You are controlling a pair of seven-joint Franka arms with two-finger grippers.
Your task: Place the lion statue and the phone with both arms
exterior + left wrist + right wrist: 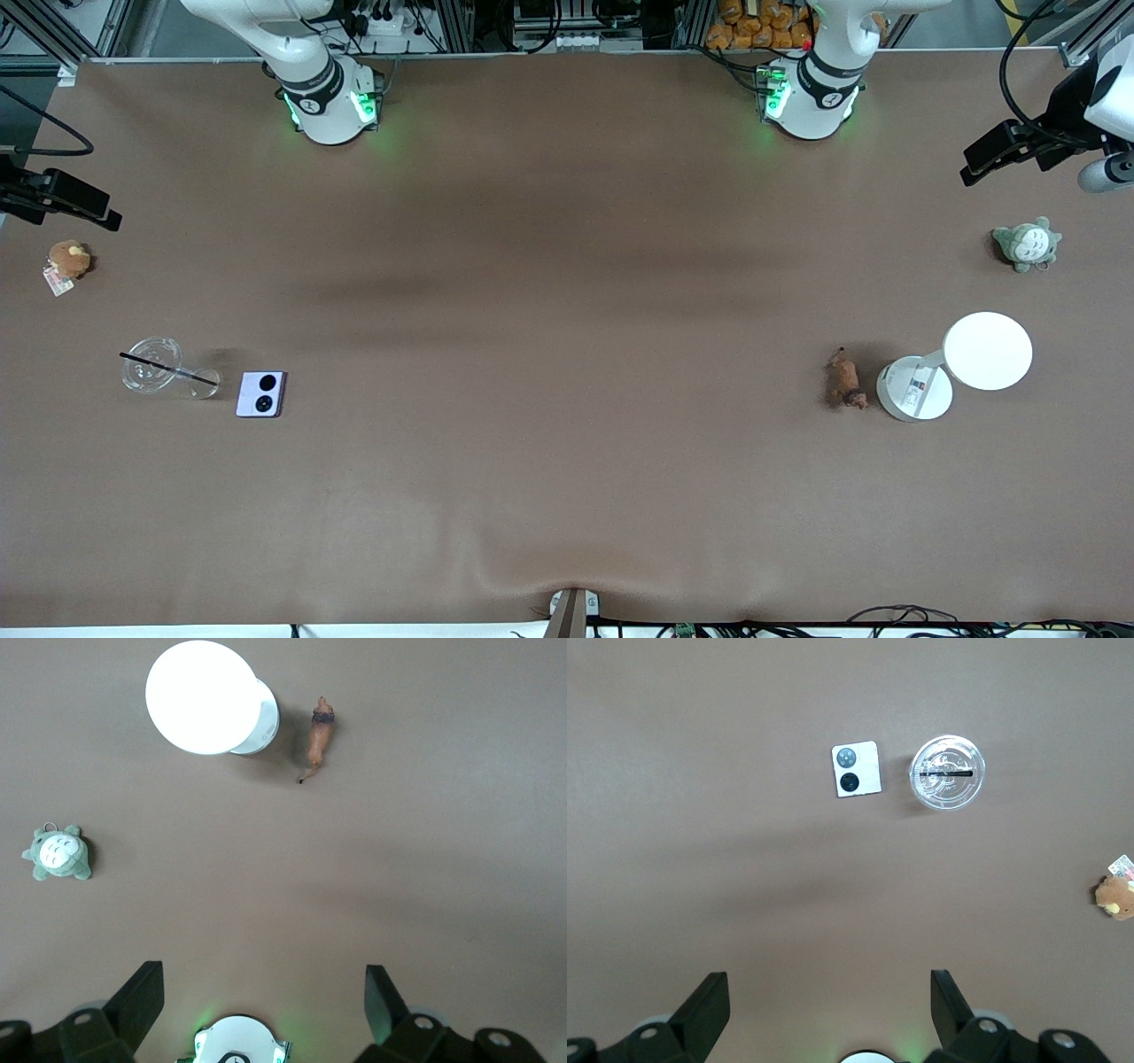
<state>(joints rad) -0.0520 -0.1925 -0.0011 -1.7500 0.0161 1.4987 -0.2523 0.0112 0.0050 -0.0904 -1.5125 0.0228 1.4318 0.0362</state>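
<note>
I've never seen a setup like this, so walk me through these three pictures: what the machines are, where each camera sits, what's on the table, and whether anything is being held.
Two white robot arms stand at a brown table. The wide picture looks down from a camera facing them. The other two come from cameras on each arm's wrist, looking down past its fingers.

The left gripper hangs open over the table end with the lion statue, a white lamp and a grey-green plush.

The right gripper hangs open over the end with the phone, a clear cup with a black straw, and a brown plush.

Nothing is held.
</note>
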